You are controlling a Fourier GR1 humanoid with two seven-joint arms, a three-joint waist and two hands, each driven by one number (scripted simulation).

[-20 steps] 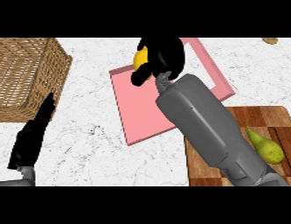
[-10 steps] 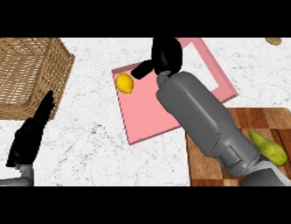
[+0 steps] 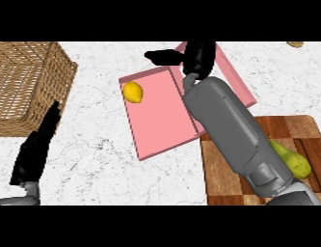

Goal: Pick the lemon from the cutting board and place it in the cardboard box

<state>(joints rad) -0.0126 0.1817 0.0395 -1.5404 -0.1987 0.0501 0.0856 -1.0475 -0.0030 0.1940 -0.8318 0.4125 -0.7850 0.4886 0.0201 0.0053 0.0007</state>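
Two hands in view, neither holding anything. Far left: wicker basket on the marble counter, not involved. Just below it the left hand sits low near the edge, fingers straight and together, pointing up: parked, out of the work area. Next, the lemon lies on the left part of the pink box, a shallow tray-like thing set at an angle; it touches no hand, so it looks placed. Over the box's far end, the right hand has fingers released, thumb spread left, nothing in it, well apart from the lemon. Its forearm crosses the box's right side. Far right: wooden cutting board, a green pear left on it, partly hidden by the arm. Judgement: task essentially done; arm only needs to clear out.
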